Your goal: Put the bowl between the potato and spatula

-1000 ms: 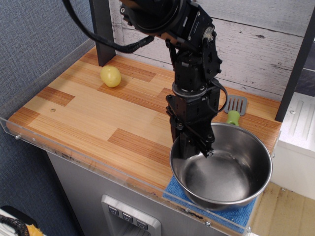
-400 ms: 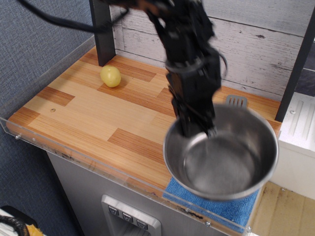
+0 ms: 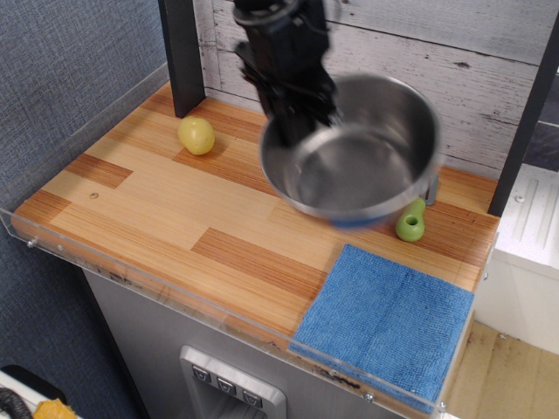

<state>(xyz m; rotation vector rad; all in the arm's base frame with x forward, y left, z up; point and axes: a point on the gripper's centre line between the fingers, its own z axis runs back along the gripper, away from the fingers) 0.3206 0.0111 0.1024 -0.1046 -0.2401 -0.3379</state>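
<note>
The shiny steel bowl [image 3: 354, 148] hangs in the air above the middle-right of the wooden table, tilted and blurred by motion. My gripper [image 3: 301, 118] is shut on the bowl's left rim, the black arm coming down from the top. The pale yellow potato [image 3: 196, 135] lies at the back left of the table. Only the lime-green handle end of the spatula [image 3: 410, 223] shows below the bowl's right side; its grey head is hidden behind the bowl.
A blue cloth [image 3: 389, 319] lies at the front right corner. A clear plastic lip [image 3: 175, 284] runs along the table's front edge. A dark post [image 3: 182, 52] stands at the back left and a white plank wall [image 3: 489, 78] is behind.
The bowl has been lifted off the blue cloth and carried up and back to the left. The cloth is now uncovered and the spatula's head is hidden.
</note>
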